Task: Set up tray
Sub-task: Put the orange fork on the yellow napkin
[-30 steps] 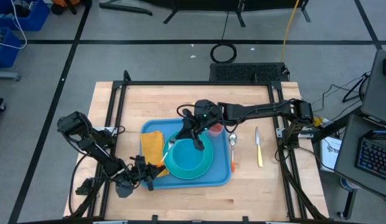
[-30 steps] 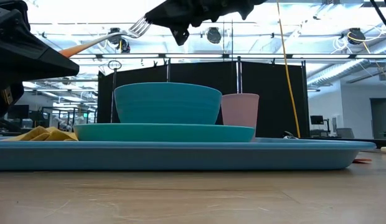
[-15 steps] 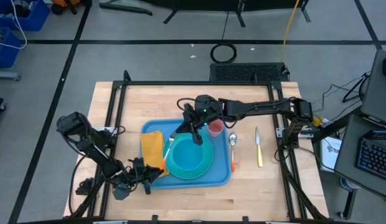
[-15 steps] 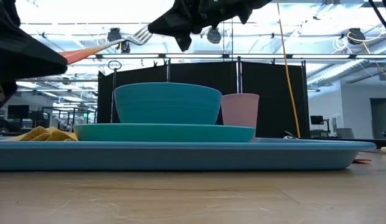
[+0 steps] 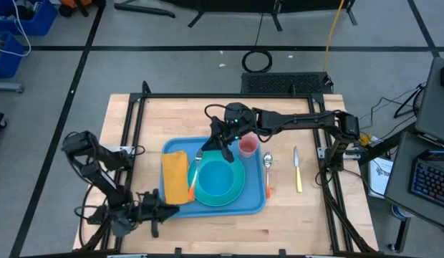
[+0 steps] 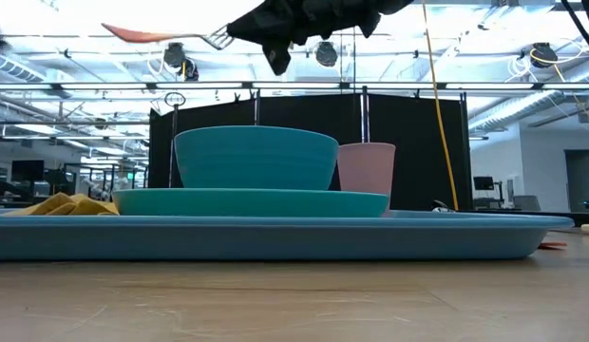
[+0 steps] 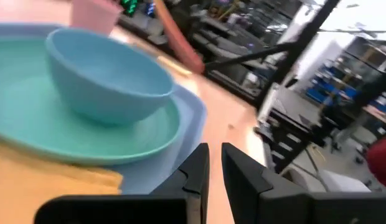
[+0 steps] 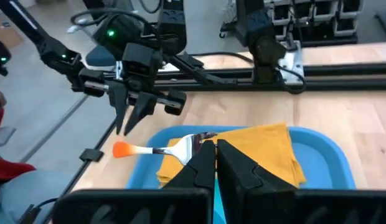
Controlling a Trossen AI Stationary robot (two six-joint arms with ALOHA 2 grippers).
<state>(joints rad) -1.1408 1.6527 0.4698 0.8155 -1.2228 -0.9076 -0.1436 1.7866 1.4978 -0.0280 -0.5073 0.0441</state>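
- The tray (image 5: 255, 203) is wide, light blue and rectangular, with rounded corners and a low raised rim; it lies flat around the middle of my surface (image 5: 293, 222), nearer the front edge.
- On the tray a round teal plate (image 5: 236, 192) carries a teal bowl (image 6: 256, 157), and an orange napkin (image 5: 175, 177) covers the tray's left end.
- A pink cup (image 5: 248, 147) stands at the tray's back right corner.
- My right claw (image 5: 220, 140) hangs above the tray's back edge, pinching an orange-handled fork (image 8: 157, 149) by its tines, handle pointing out over the napkin.
- My left claw (image 5: 155, 217) sits off the tray, near the surface's front left corner, fingers (image 7: 194, 171) nearly together and holding nothing.
- A spoon (image 5: 267, 173) and a knife (image 5: 297, 169) lie on the surface, right of the tray.
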